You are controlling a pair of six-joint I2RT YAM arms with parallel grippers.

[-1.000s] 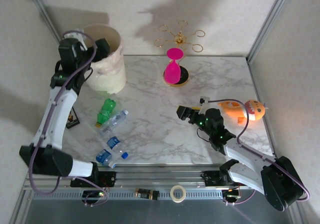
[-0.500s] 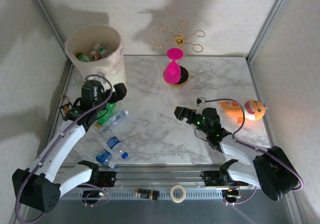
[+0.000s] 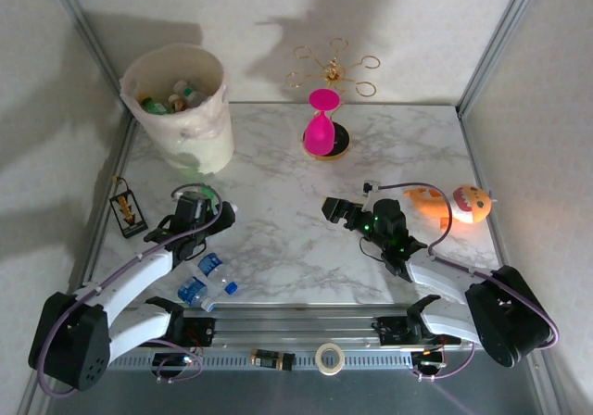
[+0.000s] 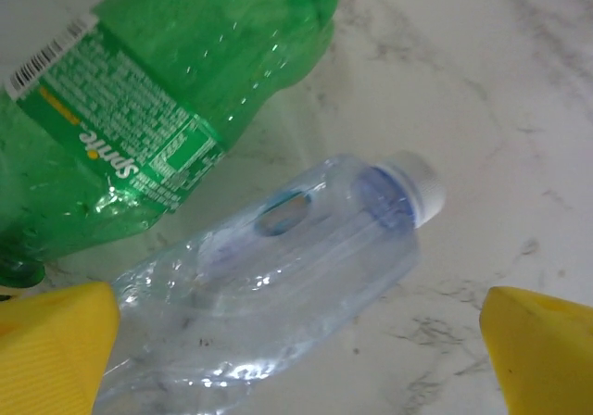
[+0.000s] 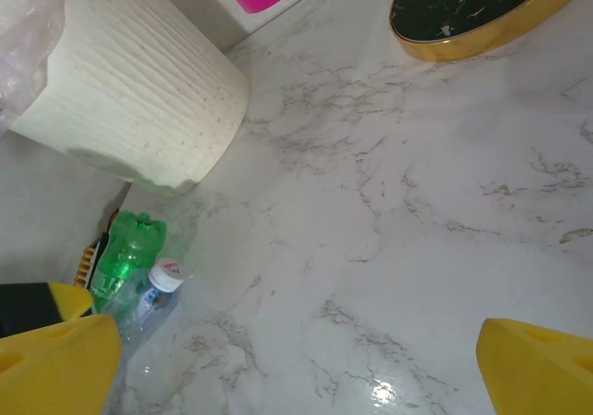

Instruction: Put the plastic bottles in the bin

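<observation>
Left end effector (image 4: 298, 348) just above clear bottle (image 4: 278, 281)

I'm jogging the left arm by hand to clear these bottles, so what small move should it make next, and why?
Probably lower the left gripper and close it on the clear bottle. Its yellow fingers are open on either side of that bottle, which lies flat on the marble table. The green bottle lies close beside it, so descend straight to avoid catching both.

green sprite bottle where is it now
The green bottle lies on the table's left side, in front of the bin, beside a clear bottle, under the left hand; upper left in the left wrist view.
</observation>
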